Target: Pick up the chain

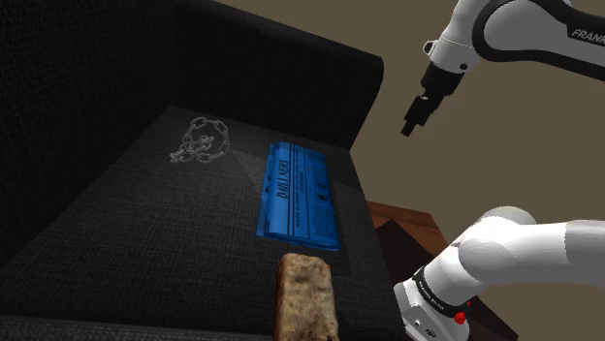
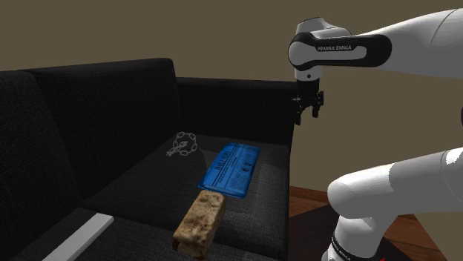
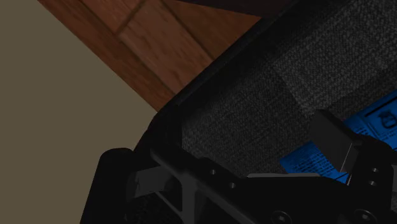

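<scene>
A: Shoulder: chain heaped on seat, upper left of centre, near armrest. Gripper upper right, high past armrest's end; staged for approach, I'd guess.
B: Second exterior?
A: Chain mid-frame, gripper upper right, well apart.
B: Wrist?
A: Fingers spread, empty. Blue newspaper beside one finger.

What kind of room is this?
Probably a living room: there's a big black sofa, a wooden floor beside it and a plain tan wall behind.
</scene>
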Motion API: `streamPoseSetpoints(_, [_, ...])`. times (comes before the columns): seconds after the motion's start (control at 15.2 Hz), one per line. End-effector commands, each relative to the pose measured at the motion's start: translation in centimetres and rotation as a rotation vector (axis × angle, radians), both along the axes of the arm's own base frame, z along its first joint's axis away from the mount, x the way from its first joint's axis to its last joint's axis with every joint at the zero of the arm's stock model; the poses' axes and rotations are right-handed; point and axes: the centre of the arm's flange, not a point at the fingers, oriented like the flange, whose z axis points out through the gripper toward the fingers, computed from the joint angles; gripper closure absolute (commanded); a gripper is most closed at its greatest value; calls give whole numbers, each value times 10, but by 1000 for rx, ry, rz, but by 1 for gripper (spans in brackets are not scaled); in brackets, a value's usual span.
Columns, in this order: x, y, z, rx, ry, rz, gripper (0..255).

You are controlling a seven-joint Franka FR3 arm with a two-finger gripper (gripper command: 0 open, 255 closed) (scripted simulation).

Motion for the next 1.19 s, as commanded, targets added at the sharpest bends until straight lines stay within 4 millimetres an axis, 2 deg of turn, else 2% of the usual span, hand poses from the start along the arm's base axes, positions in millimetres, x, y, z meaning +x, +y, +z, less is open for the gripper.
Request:
streamPoseSetpoints(0.0, [0,0,0,0,0,0,0])
streamPoseSetpoints(0.53, [-2,97,-27,31,-33,-207,0])
streamPoseSetpoints(1.12, [21,205,-54,66,-70,-440,0])
